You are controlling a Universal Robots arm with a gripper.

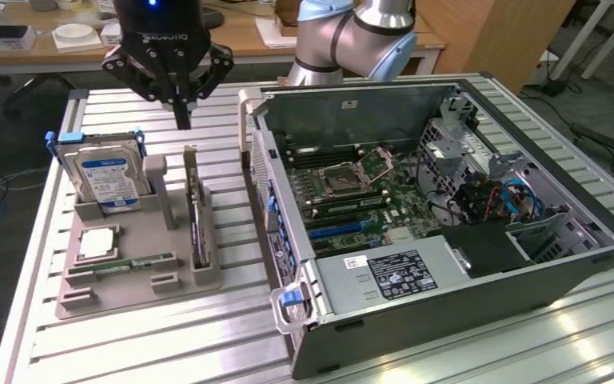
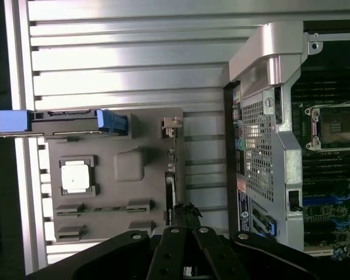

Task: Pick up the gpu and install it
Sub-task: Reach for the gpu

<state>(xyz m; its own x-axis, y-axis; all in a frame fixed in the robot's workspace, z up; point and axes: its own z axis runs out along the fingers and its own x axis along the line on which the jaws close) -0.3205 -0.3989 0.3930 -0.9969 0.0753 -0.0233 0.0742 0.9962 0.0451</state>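
Note:
The gpu (image 1: 193, 210) stands on its long edge in a slot of the grey holder tray (image 1: 137, 288), with its pale bracket end toward the back of the table. From the wrist camera the gpu (image 2: 170, 175) appears edge-on as a thin strip. My gripper (image 1: 183, 118) hangs above the table just behind the tray, a short way above and beyond the card's bracket end. Its fingers are shut together with nothing between them. In the wrist view my gripper (image 2: 187, 213) has its dark tips closed over the card's line.
In the same tray stand a silver hard drive (image 1: 105, 172) with blue label, a processor chip (image 1: 96, 240) and a green memory stick (image 1: 125, 263). The open computer case (image 1: 467, 296) lies on the exterior view's right, motherboard (image 1: 350, 200) exposed. Slatted aluminium table (image 1: 125, 352) underneath.

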